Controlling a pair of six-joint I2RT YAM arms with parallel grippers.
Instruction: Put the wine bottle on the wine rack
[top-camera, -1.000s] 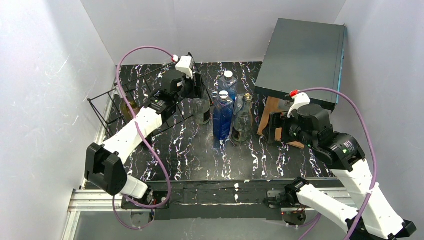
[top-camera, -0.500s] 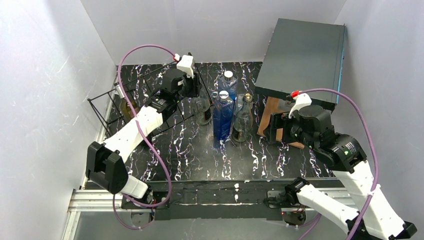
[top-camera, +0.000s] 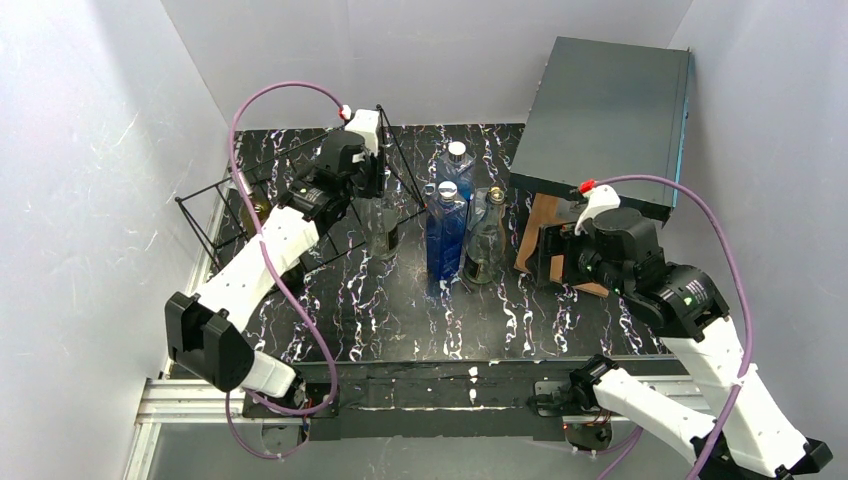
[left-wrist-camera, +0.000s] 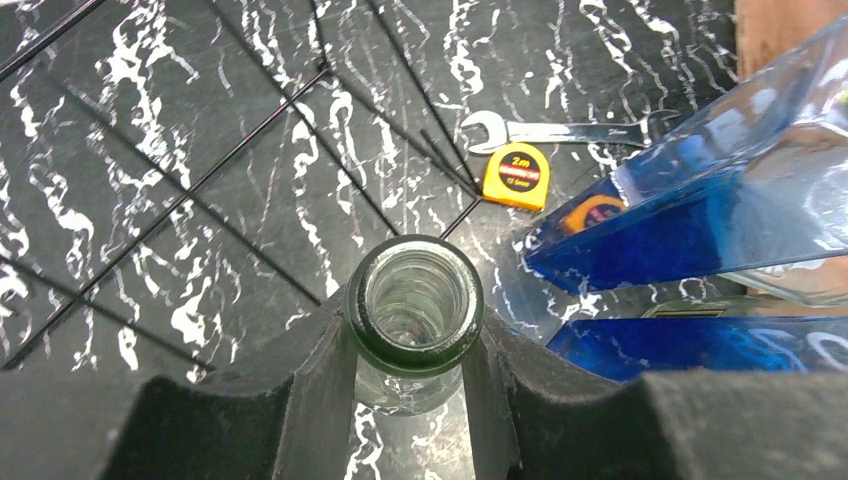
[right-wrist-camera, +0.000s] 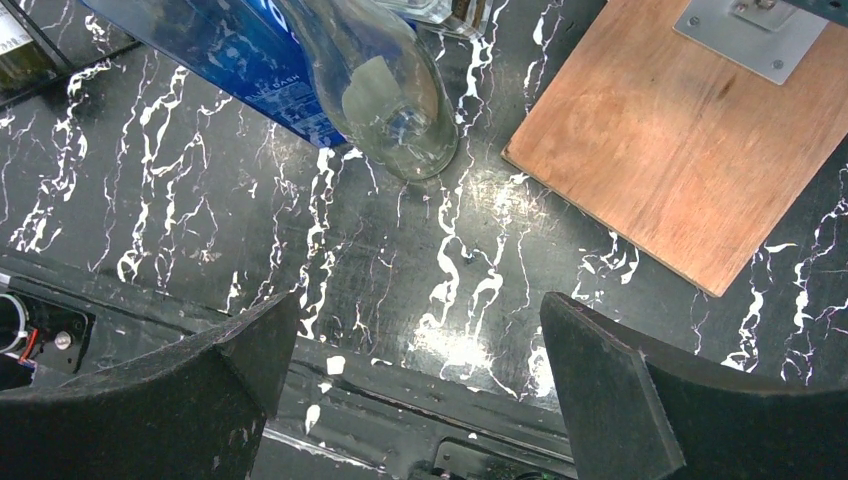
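Fingers (left-wrist-camera: 300, 400) of left gripper (left-wrist-camera: 413, 330) clamp wine bottle (left-wrist-camera: 415, 290) at neck; right gripper (right-wrist-camera: 417, 330), at four o'clock, hangs spread wide.

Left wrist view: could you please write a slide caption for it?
Left gripper clasping neck of clear glass wine bottle beside blue bottle.

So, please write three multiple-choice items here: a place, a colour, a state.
1. The tape measure lies: A) beside the wrench; B) on the wooden board; C) on the grey box.
2. The tall square bottle is: A) green; B) blue; C) red.
3. The left fingers are: A) open above the table; B) shut on the wrench; C) shut on the clear bottle.
Answers: 1A, they lie side by side; 2B, its body is deep blue; 3C, its neck sits between them.
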